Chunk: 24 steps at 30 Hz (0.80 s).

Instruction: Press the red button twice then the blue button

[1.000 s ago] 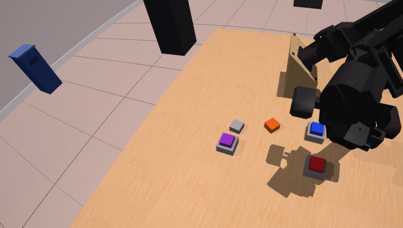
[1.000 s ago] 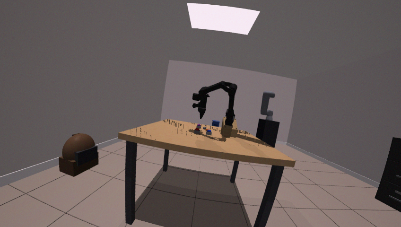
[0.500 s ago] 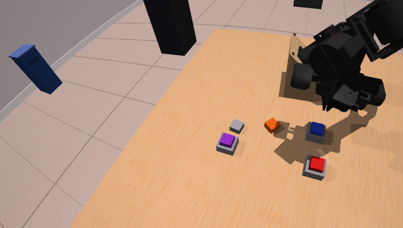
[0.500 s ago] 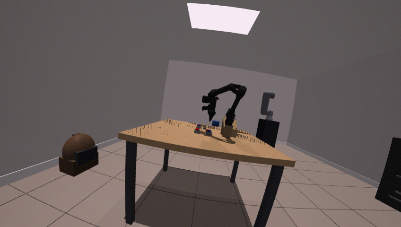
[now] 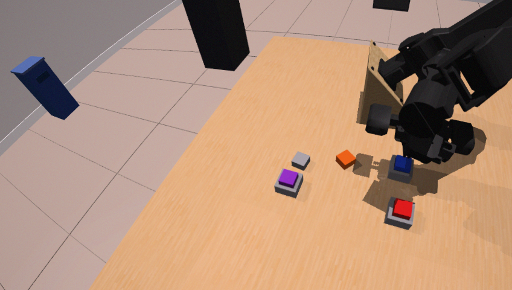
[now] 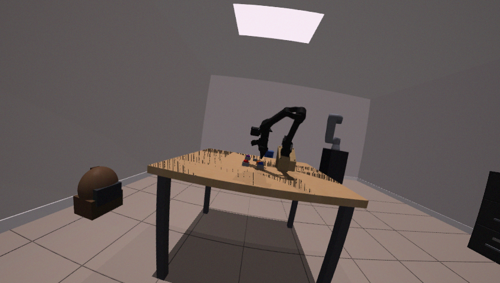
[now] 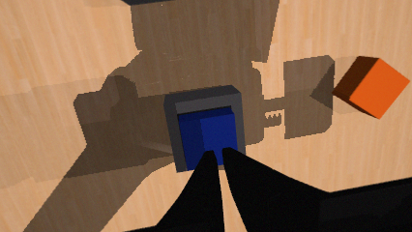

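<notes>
The pincer (image 7: 217, 156) is down over the blue button (image 7: 209, 136) now, its two fingers drawn nearly together with nothing between them, the tips poised at the near edge of the blue cap. Whether they are already bearing on it I cannot tell from here; in the wrist view the cap seems to stand proud of its grey housing. The red button (image 5: 403, 208) sits well apart toward the front of the desk (image 5: 251, 222), popped up and with nothing over it, so I judge the arm to be on the last of the three presses (though nothing here shows that the two red presses were made). What is left is to push the blue cap to the bottom and let go. The orange block (image 5: 345, 158) lies just beside it, the grey block (image 5: 300, 159) and purple button (image 5: 288, 178) farther off.
</notes>
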Each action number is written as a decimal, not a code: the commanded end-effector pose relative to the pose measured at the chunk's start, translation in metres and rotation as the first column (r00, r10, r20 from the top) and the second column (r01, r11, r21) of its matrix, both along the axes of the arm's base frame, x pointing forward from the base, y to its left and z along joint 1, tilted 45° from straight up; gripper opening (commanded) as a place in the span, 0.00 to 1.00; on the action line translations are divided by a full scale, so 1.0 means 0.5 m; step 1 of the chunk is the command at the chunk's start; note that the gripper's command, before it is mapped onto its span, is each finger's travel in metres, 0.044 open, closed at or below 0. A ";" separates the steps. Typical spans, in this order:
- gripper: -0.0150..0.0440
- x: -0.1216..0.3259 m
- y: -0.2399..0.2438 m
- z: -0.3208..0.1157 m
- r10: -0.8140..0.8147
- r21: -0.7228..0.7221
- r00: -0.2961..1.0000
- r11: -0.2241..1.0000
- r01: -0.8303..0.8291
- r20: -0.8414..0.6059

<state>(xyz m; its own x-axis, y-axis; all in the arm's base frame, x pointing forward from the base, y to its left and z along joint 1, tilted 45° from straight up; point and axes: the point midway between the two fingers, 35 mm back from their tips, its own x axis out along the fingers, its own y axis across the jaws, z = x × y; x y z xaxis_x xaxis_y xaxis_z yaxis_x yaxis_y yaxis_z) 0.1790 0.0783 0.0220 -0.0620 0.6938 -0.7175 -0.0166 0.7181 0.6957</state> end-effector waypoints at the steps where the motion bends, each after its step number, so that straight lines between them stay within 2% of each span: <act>1: 0.29 -0.007 0.013 -0.011 0.000 0.007 1.000 1.000 0.000 -0.013; 24: 0.29 -0.012 0.045 -0.043 0.000 0.009 1.000 1.000 0.000 -0.013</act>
<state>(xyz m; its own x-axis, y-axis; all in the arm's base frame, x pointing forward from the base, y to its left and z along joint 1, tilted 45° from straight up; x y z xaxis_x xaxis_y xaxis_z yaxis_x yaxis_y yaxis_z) 0.1766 0.0990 0.0020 -0.0604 0.6965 -0.7150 -0.0176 0.7155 0.6984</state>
